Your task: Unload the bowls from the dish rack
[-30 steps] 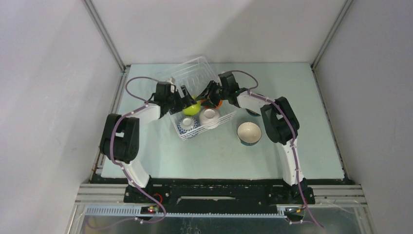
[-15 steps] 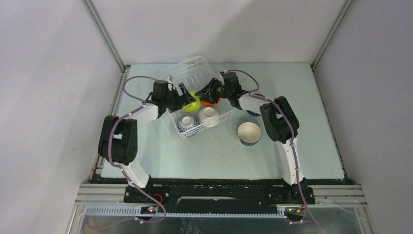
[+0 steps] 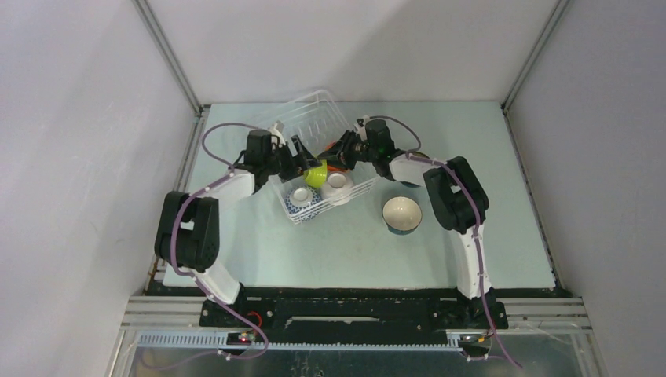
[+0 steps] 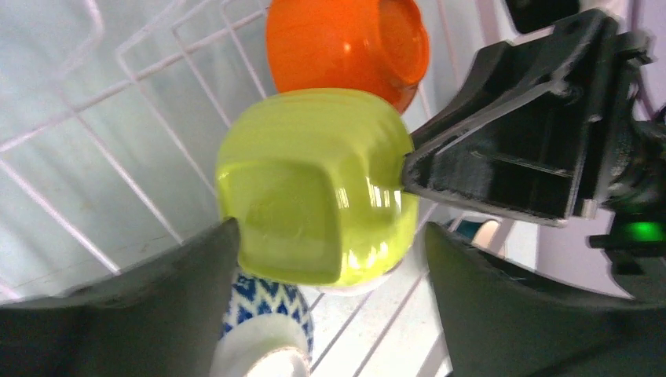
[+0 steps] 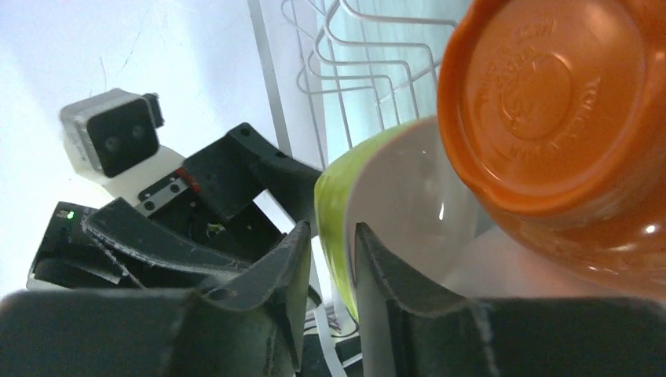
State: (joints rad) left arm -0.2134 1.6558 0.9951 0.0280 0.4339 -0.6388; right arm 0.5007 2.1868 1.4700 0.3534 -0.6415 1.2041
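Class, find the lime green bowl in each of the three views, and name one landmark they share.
Top external: lime green bowl centre, between both arms, over the dish rack.
Left wrist: centre.
Right wrist: rim at centre.
Shared landmark: the orange bowl beside it.

Left jaws wide, right jaws nearly together.

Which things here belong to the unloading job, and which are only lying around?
Belonging to the job:
- dish rack
- lime green bowl, right gripper closing on its rim, left gripper open around it
- orange bowl in the rack
- white bowl and blue-patterned bowl in the rack
- bowl already out on the table

Only lying around:
- nothing I can see
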